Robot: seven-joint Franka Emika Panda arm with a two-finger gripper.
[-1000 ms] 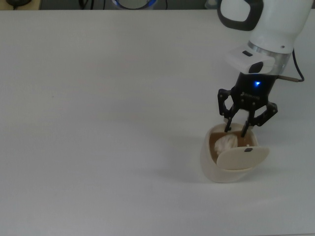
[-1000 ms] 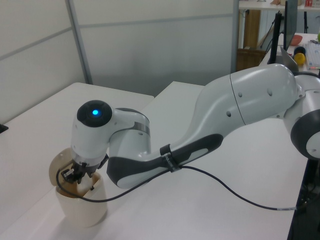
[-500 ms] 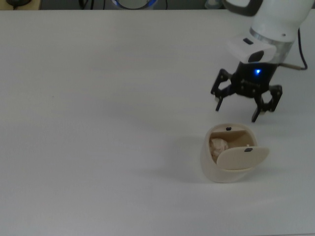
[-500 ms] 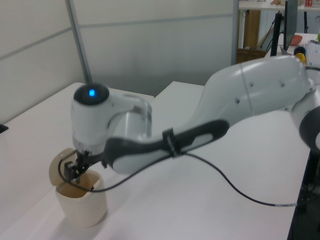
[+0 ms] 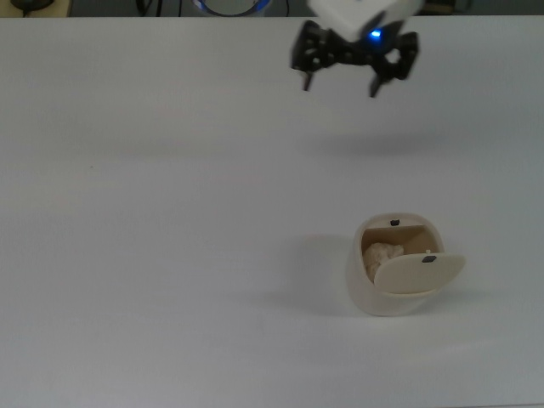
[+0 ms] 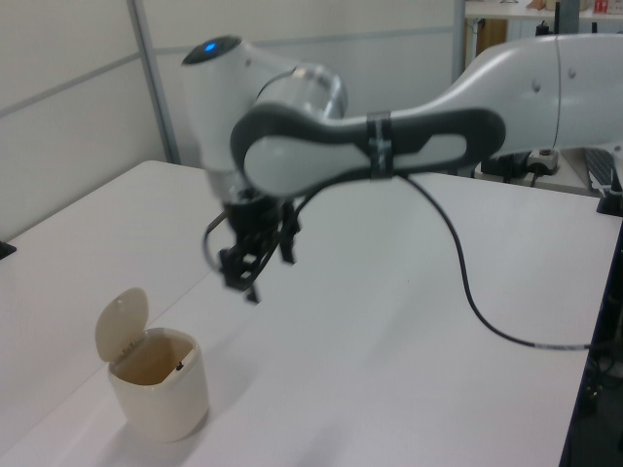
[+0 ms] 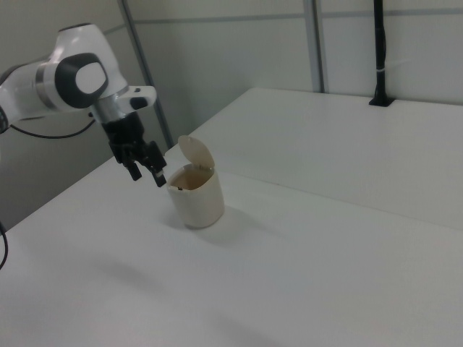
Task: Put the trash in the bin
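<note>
1. Across the plain white desk (image 5: 153, 255) at the top view's left, nothing stands; the action sits to the top view's right.
2. High near the top view's upper edge, the robot arm's black two-finger hand (image 5: 354, 70) hangs above the desk with its fingers spread wide and nothing between them, well apart from the bin.
3. Lower in the top view, the small rounded cream-beige plastic bin (image 5: 365, 289) stands upright, its oval swing lid (image 5: 420, 270) tipped open.
4. Inside it, against the tan lining, lies the small off-white wad of crumpled tissue-like paper (image 5: 382, 256), so the job looks done.
5. Such a wad is likely featherlight, soft and easily squashed; a gentle pinch across its lumpy middle should hold it, since paper this limp may slip from a loose grip.
</note>
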